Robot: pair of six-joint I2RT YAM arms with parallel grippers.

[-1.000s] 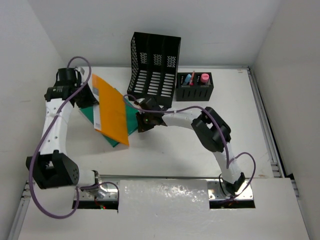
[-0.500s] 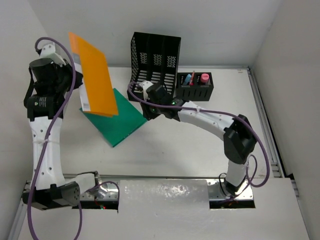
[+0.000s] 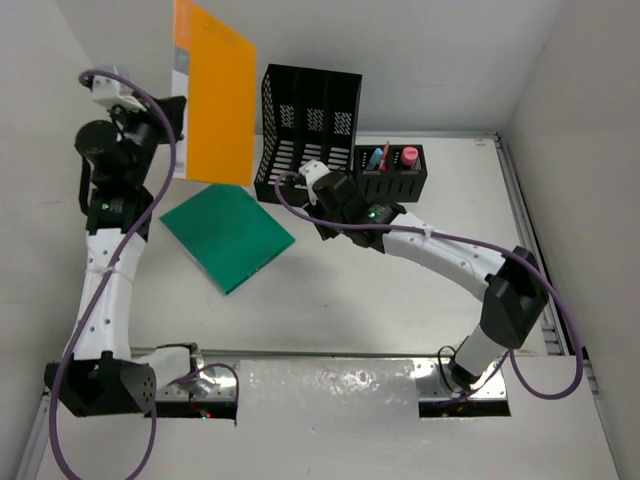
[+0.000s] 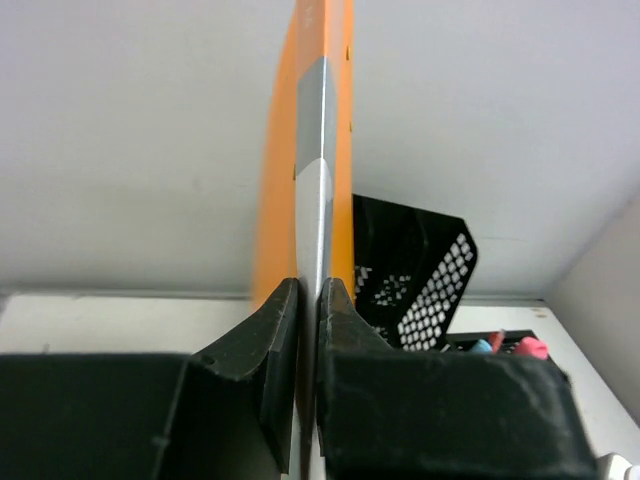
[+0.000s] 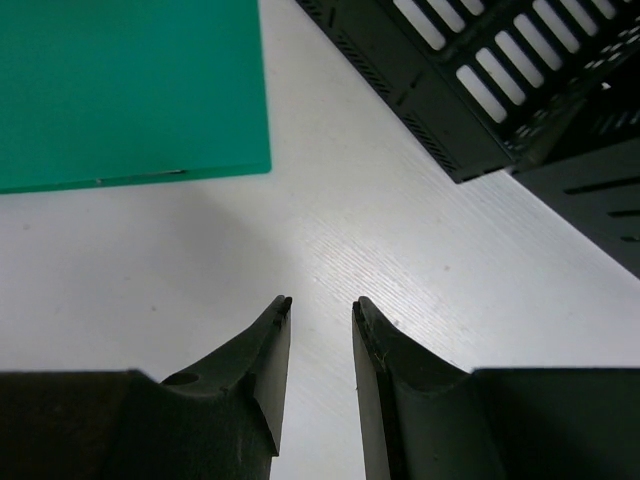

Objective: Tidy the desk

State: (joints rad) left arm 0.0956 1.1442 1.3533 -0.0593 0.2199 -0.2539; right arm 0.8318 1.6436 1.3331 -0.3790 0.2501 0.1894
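White-walled cell, large flat white desk (image 3: pixel 330 300) below: thin orange folder (image 3: pixel 215 95) clamped upright in left gripper (image 4: pixel 310 290), high over far-left corner beside black slotted file holder (image 3: pixel 305 130), likely for slotting in; right gripper (image 5: pixel 320 305) narrowly parted, empty, near flat green folder (image 3: pixel 227 235).

Nothing legible anywhere. Pale strip (image 3: pixel 180 62) along the left edge of the orange folder (image 3: pixel 218 100), possibly a printed label, too small to read from above and seen only edge-on from the left wrist. No lettering made out on the black file holder (image 3: pixel 308 125) or the green folder (image 3: pixel 227 236).
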